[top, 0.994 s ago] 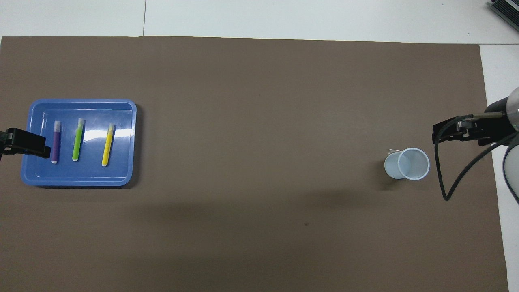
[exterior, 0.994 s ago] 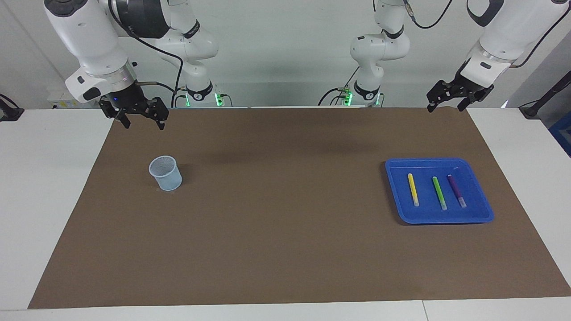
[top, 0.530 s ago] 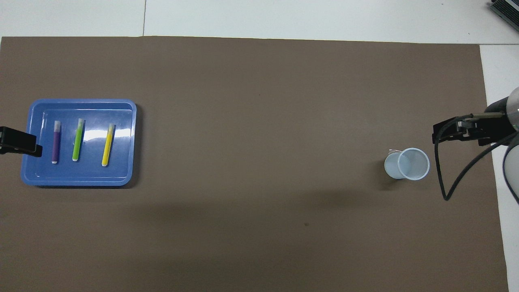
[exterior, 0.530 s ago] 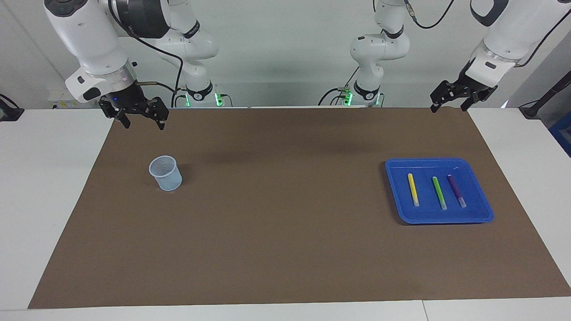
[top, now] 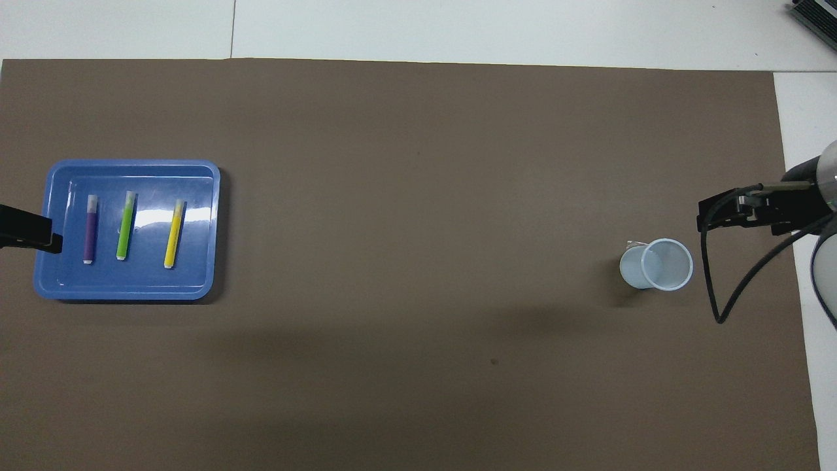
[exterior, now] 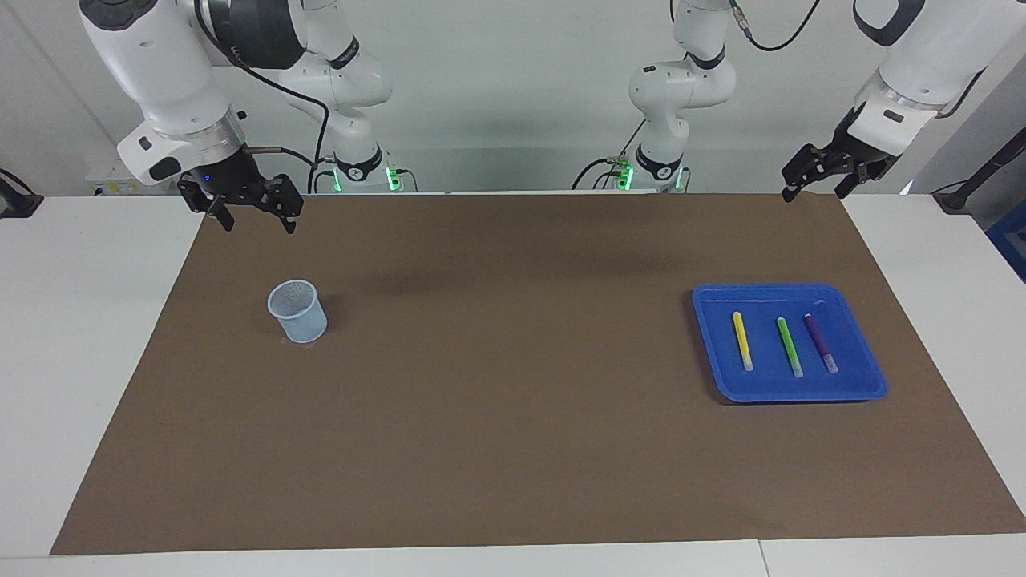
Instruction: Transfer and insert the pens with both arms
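Three pens lie side by side in a blue tray [exterior: 872, 383] at the left arm's end of the brown mat: yellow [exterior: 742, 340], green [exterior: 789, 346], purple [exterior: 820, 342]. In the overhead view they show as purple [top: 90, 229], green [top: 125, 226] and yellow [top: 173, 233] in the tray [top: 131, 292]. My left gripper [exterior: 815, 191] hangs open and empty, high over the mat's corner; its tip shows in the overhead view [top: 29, 234] beside the purple pen. My right gripper [exterior: 259, 226] is open and empty over the mat's edge, also in the overhead view [top: 713, 219].
A pale blue cup [exterior: 297, 312] stands upright on the mat at the right arm's end, below the right gripper; it also shows in the overhead view [top: 657, 264]. Two smaller white arms with green-lit bases [exterior: 357, 168] [exterior: 657, 164] stand at the robots' edge of the table.
The left gripper has drawn back a little toward the left arm's end, still over the tray's edge in the overhead view. The right arm, pens and cup have not moved.
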`<action>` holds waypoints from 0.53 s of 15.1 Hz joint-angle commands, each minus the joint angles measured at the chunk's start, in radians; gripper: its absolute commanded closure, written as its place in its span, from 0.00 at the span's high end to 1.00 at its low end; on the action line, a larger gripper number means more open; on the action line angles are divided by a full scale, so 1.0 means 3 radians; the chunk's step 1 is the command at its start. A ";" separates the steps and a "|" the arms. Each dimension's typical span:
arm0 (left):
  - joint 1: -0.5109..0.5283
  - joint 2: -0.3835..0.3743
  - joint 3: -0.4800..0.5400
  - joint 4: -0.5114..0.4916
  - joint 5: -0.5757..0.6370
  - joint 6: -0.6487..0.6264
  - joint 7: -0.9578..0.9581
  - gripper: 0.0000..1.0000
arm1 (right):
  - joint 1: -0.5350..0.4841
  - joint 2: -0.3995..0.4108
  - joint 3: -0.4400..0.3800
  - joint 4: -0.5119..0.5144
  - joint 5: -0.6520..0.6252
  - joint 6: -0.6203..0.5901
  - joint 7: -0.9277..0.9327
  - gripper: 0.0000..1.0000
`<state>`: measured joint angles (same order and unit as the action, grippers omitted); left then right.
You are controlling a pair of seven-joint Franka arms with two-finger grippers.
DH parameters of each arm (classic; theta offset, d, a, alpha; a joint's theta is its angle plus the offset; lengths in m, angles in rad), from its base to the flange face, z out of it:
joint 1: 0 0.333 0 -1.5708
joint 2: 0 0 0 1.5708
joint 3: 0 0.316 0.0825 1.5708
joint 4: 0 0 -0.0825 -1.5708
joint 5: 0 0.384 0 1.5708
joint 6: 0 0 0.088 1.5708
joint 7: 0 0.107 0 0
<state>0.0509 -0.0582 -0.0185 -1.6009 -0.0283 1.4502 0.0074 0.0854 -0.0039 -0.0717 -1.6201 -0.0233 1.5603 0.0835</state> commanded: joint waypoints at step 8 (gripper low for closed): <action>0.0060 -0.0087 -0.0025 -0.0099 -0.0028 -0.0002 -0.0020 1.00 | -0.0019 0.0008 -0.0001 0.0016 0.0037 -0.0037 -0.0038 1.00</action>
<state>0.0597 -0.0597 -0.0189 -1.6037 -0.0283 1.4450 0.0066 0.0854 -0.0039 -0.0717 -1.6201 -0.0233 1.5603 0.0835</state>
